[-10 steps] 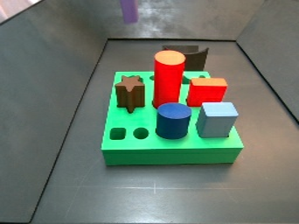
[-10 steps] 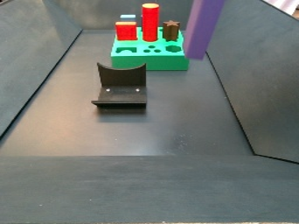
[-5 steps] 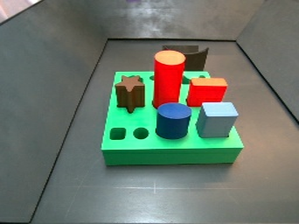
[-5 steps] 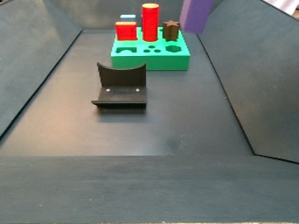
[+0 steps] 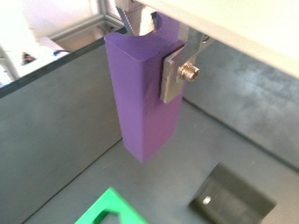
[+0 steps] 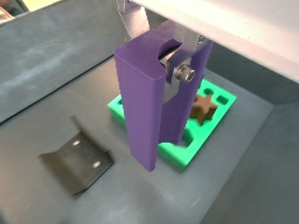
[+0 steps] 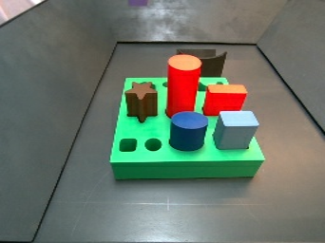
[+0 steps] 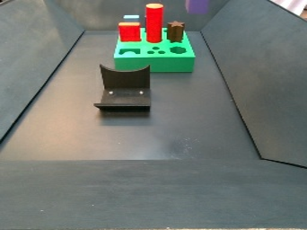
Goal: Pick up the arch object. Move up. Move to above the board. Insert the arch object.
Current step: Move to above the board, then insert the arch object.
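My gripper (image 5: 147, 68) is shut on the arch object (image 5: 142, 96), a tall purple block that hangs upright from it. One silver finger (image 5: 173, 73) presses its side; the opposite finger is hidden behind it. In a wrist view the arch object (image 6: 149, 109) hangs high, beside and in front of the green board (image 6: 183, 144). In both side views only its lower end shows at the top edge (image 7: 137, 3) (image 8: 198, 4), and the gripper itself is out of frame. The board (image 7: 178, 163) (image 8: 171, 61) lies on the floor, and one corner of it (image 5: 107, 210) shows in a wrist view.
The board holds a red cylinder (image 7: 184, 84), brown star (image 7: 140, 99), red cube (image 7: 226, 100), blue cylinder (image 7: 188, 130) and grey-blue cube (image 7: 237, 129). A black U-notched block (image 7: 203, 61) stands behind. The fixture (image 8: 124, 87) (image 6: 79, 163) stands on the floor. Grey walls enclose the space.
The arch object has risen: a second ago more of it showed in one side view, and now only its lower end remains at the top edge.
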You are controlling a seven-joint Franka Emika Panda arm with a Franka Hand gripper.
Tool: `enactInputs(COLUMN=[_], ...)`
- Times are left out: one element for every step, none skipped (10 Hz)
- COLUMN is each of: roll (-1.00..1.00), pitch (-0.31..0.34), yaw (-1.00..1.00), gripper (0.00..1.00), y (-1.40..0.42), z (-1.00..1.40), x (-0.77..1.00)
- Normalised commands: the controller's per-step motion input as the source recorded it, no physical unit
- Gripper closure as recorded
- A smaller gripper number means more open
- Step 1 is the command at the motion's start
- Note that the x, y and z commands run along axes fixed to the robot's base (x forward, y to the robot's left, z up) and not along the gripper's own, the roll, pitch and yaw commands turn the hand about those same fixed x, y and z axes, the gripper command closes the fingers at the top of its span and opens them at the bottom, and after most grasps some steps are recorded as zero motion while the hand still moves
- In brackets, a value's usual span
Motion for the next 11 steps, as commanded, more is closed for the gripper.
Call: enactInputs(roll=[0.02,0.0,0.01,0.0,0.0,0.01,0.01,0.02,0.03,0.04,0.0], pitch=[0.213,0.135,0.117,0.123,0.135,0.14,0.146,0.143,0.12,0.095,0.0], yaw=[0.01,0.01,0.01,0.01,0.01,0.01,0.0,0.01,0.01,0.01,0.0], gripper=[1.0,1.0,1.0,1.0,1.0,1.0,1.0,1.0,1.0,1.0,1.0], y=[-1.0,-1.0,-1.0,-1.0,-1.0,-1.0,-0.8,-0.61,-0.32,-0.19,0.0], z=[0.03,0.04,0.04,0.04,0.05,0.06,0.06,0.05,0.03,0.04,0.0], x=[0.23,0.24,0.25,0.26,0.28,0.3,0.28,0.23,0.15,0.1,0.02])
